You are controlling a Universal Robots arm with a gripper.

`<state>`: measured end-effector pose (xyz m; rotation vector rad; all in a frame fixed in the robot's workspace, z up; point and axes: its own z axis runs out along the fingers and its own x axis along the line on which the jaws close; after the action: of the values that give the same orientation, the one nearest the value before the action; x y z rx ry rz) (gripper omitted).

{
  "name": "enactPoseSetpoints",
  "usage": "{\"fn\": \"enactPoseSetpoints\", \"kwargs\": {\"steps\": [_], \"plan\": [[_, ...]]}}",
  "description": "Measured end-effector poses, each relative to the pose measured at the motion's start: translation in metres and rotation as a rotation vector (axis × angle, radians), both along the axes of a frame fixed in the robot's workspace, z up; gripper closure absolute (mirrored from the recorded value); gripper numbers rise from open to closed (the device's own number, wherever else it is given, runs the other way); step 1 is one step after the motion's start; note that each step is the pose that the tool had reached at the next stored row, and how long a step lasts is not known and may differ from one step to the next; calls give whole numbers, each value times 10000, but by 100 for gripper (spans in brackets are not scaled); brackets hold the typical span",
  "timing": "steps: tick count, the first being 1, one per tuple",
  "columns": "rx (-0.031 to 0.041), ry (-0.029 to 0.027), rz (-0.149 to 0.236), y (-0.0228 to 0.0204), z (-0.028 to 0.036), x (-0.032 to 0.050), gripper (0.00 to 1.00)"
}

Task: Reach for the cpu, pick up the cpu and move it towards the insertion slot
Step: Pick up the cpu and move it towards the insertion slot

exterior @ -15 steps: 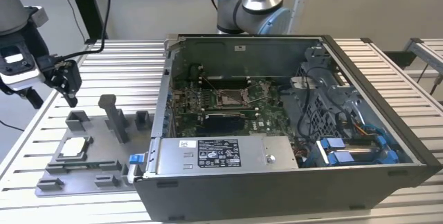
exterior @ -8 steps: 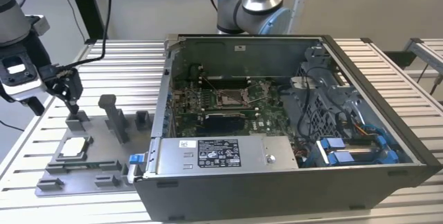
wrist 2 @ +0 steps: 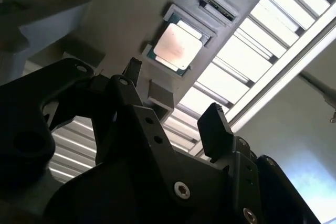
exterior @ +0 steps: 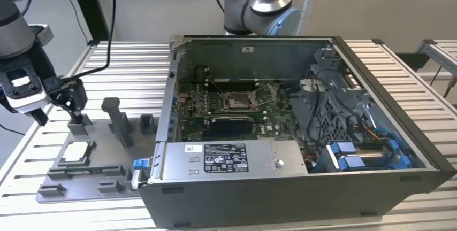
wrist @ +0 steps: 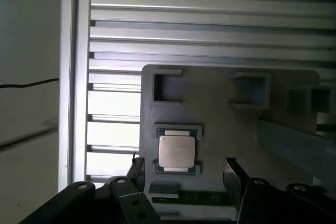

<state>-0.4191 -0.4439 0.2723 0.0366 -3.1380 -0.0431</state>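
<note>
CPU (wrist: 178,151) lies flat in its grey tray (wrist: 220,108), probably light, rigid and fragile; only its thin edges offer purchase. Gripper (wrist: 184,167) hovers over it, jaws wide, empty.

- black label (exterior: 226,164) on power supply (exterior: 264,153): white print and symbols, too small to read
- white sticker (exterior: 192,147) just beside it: barcode-like marks, unreadable
- cpu (wrist: 178,151) silvery face, first wrist view: no print legible
</note>
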Motion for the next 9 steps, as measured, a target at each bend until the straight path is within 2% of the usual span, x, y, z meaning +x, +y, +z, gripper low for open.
{"fn": "enactPoseSetpoints", "kwargs": {"steps": [5, 9], "plan": [[-60, 1, -16, 0, -89, 0, 0], [-63, 0, -18, -5, -133, 0, 0]]}}
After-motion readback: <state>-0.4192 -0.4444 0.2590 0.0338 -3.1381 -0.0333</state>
